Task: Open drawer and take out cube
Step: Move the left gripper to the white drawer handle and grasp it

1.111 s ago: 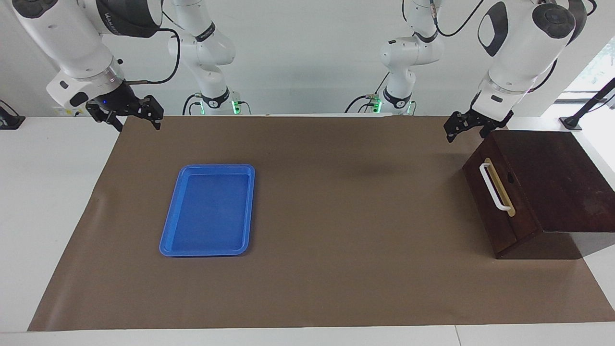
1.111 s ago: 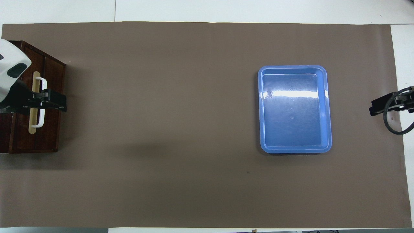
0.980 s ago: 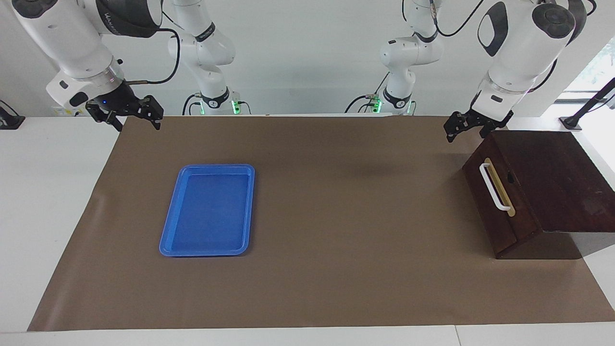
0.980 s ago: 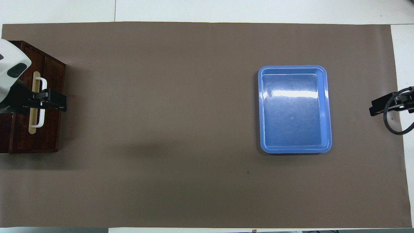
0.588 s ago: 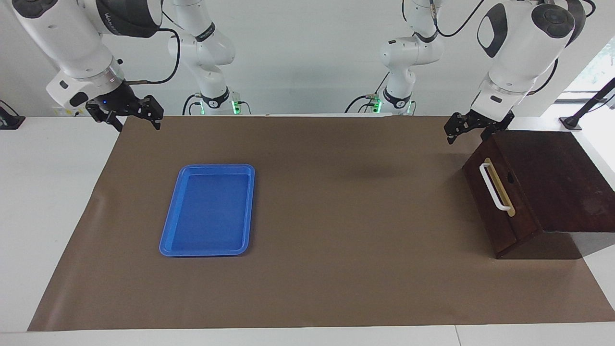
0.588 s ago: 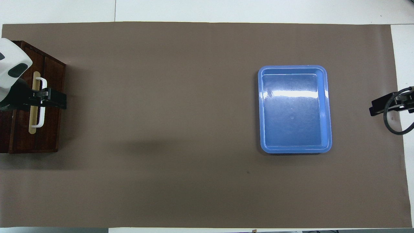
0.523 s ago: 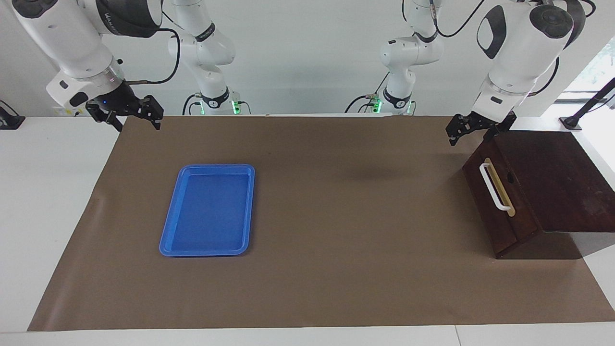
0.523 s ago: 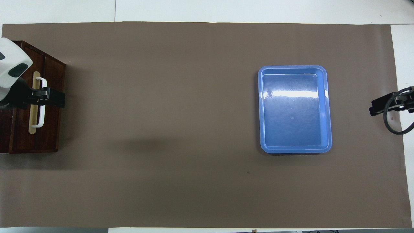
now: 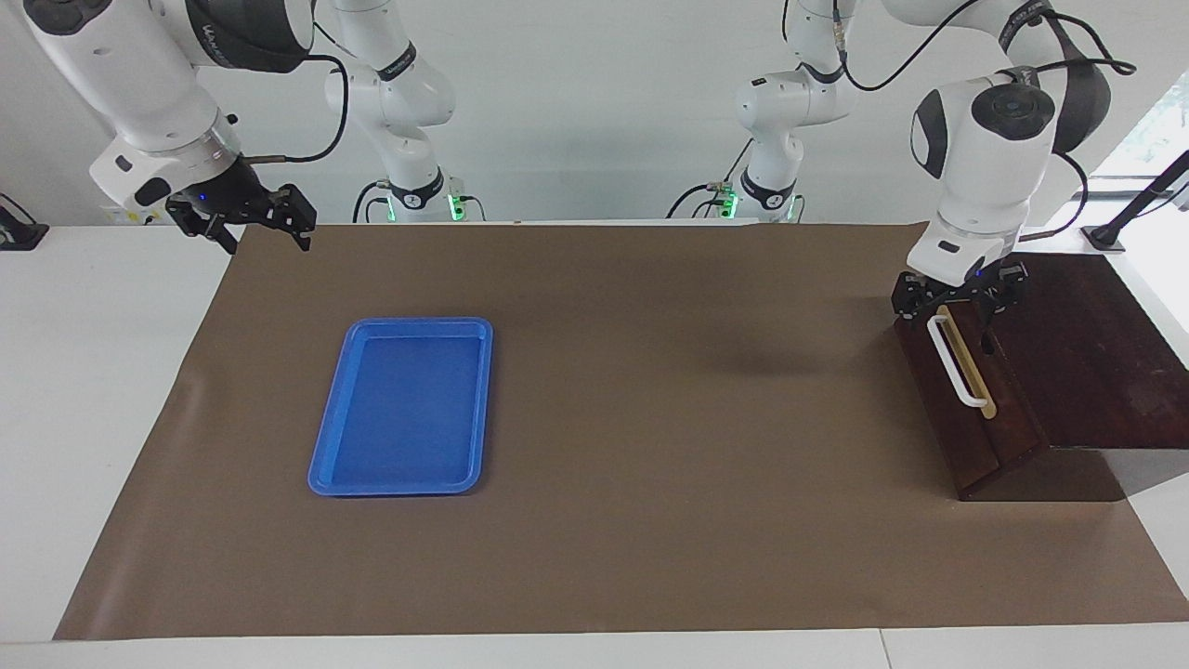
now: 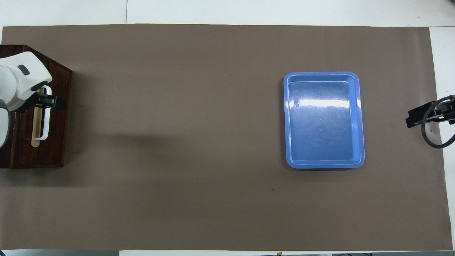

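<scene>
The dark brown wooden box [image 9: 1087,353] stands at the left arm's end of the table. Its drawer [image 9: 938,390] is closed, with the white bar handle [image 9: 959,376] on a tan strip. My left gripper [image 9: 957,299] is open, low over the drawer front, toward the end of the handle farther from the robots. In the overhead view it [image 10: 48,101] covers that part of the handle [image 10: 45,128]. I cannot tell whether it touches the handle. The yellow cube is hidden. My right gripper [image 9: 249,223] is open and empty, and waits above the mat's edge at the right arm's end.
A flat blue plastic tray [image 9: 404,404] lies empty on the brown mat [image 9: 650,465], toward the right arm's end; it also shows in the overhead view [image 10: 323,119]. Bare mat lies between the tray and the box.
My left gripper has come down from higher up in front of the handle's middle to the drawer front at the handle. The drawer, the tray and the right arm have not moved.
</scene>
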You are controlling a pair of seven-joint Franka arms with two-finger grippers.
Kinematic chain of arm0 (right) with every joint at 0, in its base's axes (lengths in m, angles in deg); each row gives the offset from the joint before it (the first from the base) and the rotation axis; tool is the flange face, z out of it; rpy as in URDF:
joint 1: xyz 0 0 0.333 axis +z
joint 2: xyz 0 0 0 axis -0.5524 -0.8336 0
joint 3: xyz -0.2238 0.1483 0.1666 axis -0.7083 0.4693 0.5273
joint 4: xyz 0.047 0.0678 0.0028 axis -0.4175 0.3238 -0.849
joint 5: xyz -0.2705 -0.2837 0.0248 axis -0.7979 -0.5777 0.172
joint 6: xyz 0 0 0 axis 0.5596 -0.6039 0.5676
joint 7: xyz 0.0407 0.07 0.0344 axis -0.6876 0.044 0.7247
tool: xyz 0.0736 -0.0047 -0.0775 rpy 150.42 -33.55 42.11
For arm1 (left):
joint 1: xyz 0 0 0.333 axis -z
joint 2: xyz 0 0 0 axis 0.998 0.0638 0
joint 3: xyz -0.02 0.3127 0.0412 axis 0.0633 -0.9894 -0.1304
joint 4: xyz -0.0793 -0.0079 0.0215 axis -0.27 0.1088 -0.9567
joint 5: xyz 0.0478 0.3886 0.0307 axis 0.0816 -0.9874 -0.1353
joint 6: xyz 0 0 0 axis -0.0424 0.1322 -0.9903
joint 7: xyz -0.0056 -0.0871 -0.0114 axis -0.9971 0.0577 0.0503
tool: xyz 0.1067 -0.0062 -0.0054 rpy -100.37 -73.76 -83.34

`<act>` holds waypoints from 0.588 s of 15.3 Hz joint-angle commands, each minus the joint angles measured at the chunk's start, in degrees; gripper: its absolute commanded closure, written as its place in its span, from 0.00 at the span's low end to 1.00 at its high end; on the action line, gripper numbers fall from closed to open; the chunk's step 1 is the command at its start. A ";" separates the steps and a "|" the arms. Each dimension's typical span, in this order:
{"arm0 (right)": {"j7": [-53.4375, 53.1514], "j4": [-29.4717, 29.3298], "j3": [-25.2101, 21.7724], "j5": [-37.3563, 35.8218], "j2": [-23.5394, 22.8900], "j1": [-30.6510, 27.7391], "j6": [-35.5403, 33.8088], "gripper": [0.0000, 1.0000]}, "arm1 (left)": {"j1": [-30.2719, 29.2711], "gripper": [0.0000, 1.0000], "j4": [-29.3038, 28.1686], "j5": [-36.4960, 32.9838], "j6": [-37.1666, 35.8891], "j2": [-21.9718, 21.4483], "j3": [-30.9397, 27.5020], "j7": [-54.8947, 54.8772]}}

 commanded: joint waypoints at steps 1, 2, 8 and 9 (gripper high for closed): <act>-0.12 -0.42 0.84 -0.94 -0.43 -0.81 0.56 0.00 | -0.87 0.00 -0.55 -2.12 4.52 2.52 0.29 -0.78; -0.12 -0.42 0.84 -0.94 -0.43 -0.73 0.65 0.00 | -1.57 0.00 -0.55 -2.21 5.67 3.49 0.38 -0.70; -0.29 -0.42 0.84 -0.94 -0.43 -0.64 0.65 0.00 | -4.30 0.00 -3.63 -6.34 16.22 7.28 0.38 -0.78; -0.29 -0.42 0.84 -0.85 -0.43 -0.64 0.73 0.00 | -4.22 0.00 -3.98 -6.34 16.40 7.63 0.38 -0.78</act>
